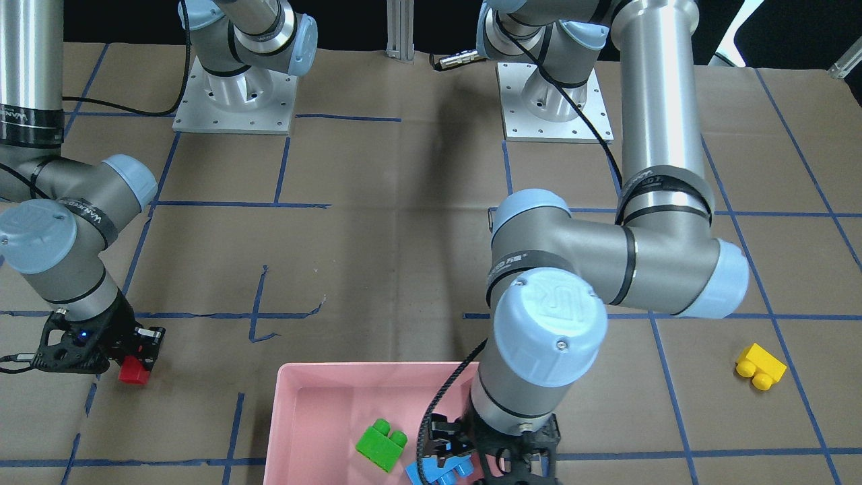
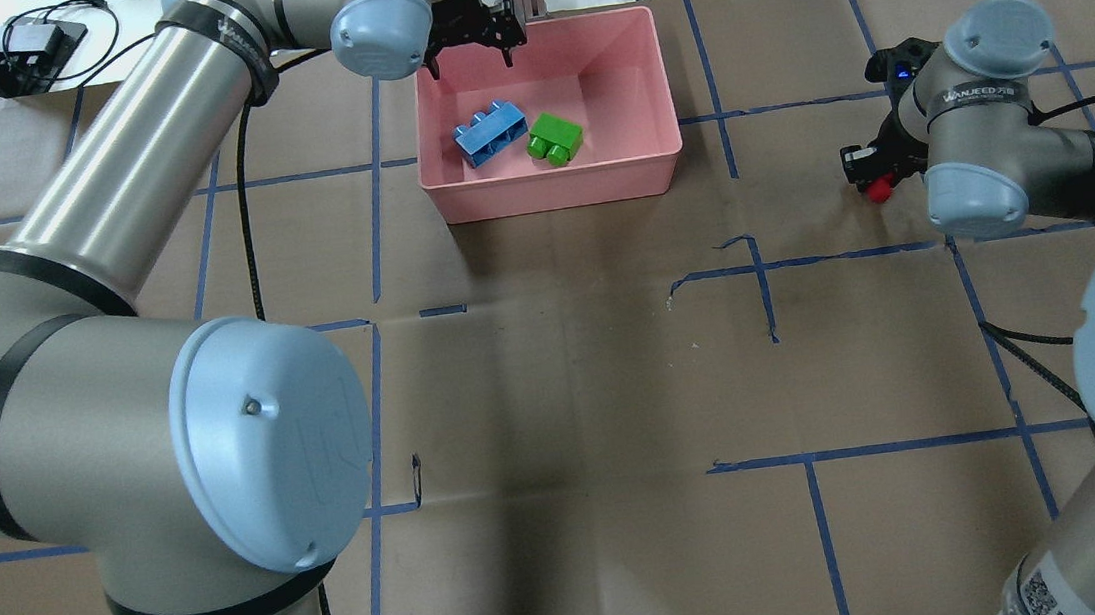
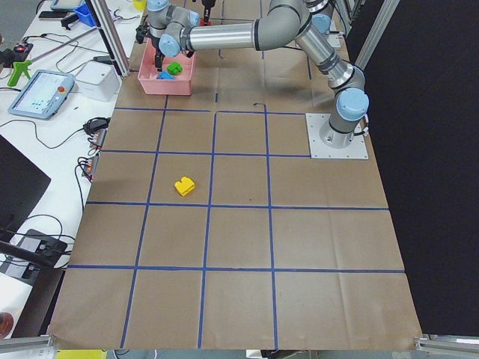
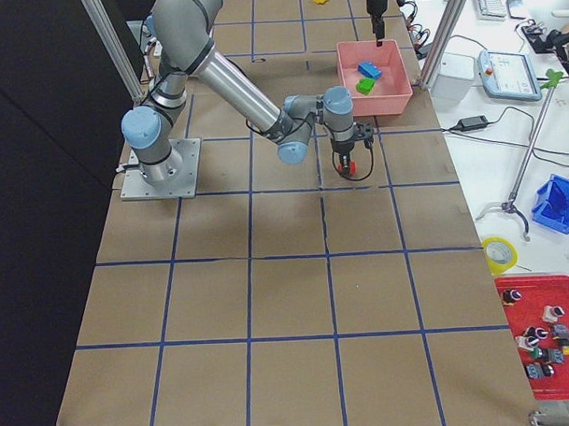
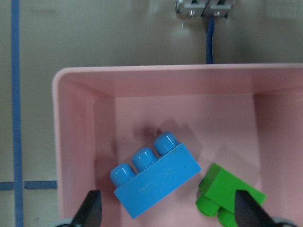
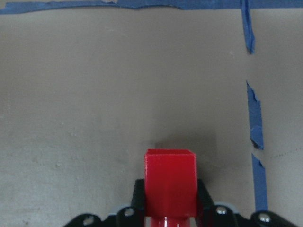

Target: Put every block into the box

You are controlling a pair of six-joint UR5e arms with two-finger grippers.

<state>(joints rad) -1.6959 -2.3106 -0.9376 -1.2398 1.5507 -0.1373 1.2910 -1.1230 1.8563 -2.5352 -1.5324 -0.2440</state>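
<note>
The pink box (image 2: 556, 191) stands at the table's far edge. A light-blue three-stud block (image 2: 491, 134) and a green two-stud block (image 2: 555, 138) lie inside it, side by side; both also show in the left wrist view, the blue one (image 5: 156, 179) and the green one (image 5: 227, 194). My left gripper (image 2: 471, 59) hovers over the box's far left part, open and empty. My right gripper (image 2: 875, 185) is shut on the small red block (image 6: 170, 182), low over the paper to the right of the box. The yellow block (image 1: 761, 367) lies on the table at my far left.
Brown paper with blue tape lines covers the table. The two arm bases (image 1: 236, 101) stand on metal plates at my edge of the table. A tablet, cables and trays (image 4: 551, 353) lie beyond the table's far edge.
</note>
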